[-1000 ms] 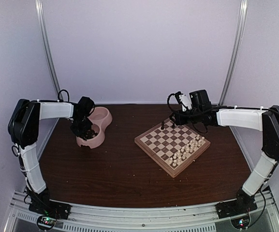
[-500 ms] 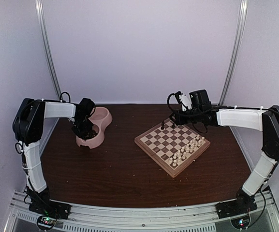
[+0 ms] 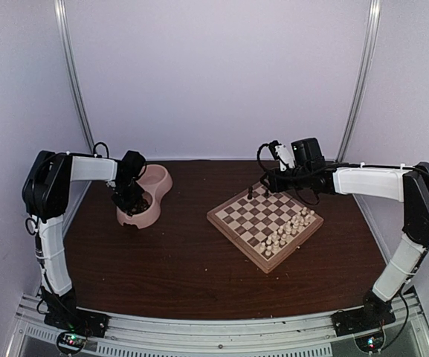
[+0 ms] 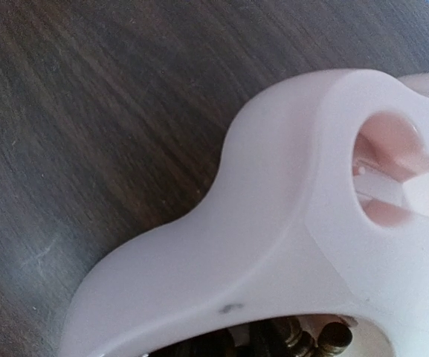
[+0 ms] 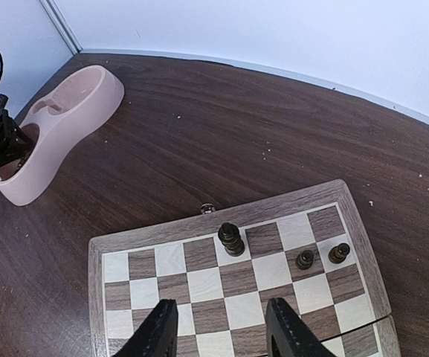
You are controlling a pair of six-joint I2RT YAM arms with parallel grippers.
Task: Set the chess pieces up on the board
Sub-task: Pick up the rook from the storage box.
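Observation:
The board [image 3: 233, 238] lies right of centre. One tall dark chess piece [image 5: 230, 239] and two small dark ones [image 5: 305, 259] [image 5: 339, 253] stand on its far rows, and pale chessmen [image 3: 285, 230] line its near right side. More dark chess pieces [image 4: 303, 338] lie in the pink double bowl [image 3: 155, 182]. My left gripper [image 3: 130, 202] reaches down into the bowl's near compartment, and its fingers are hidden in the left wrist view. Above the board's far part, my right gripper [image 5: 221, 335] hangs open, nothing between its fingers [image 5: 158, 331].
The pink double bowl [image 5: 58, 126] stands at the table's far left, its far compartment showing no pieces. A small metal clasp [image 5: 207, 209] sticks out of the board's far edge. Dark wooden tabletop [image 3: 177, 260] lies between bowl and board.
The left arm's elbow has shifted slightly to the right while its gripper stays down in the bowl. The right arm has not moved.

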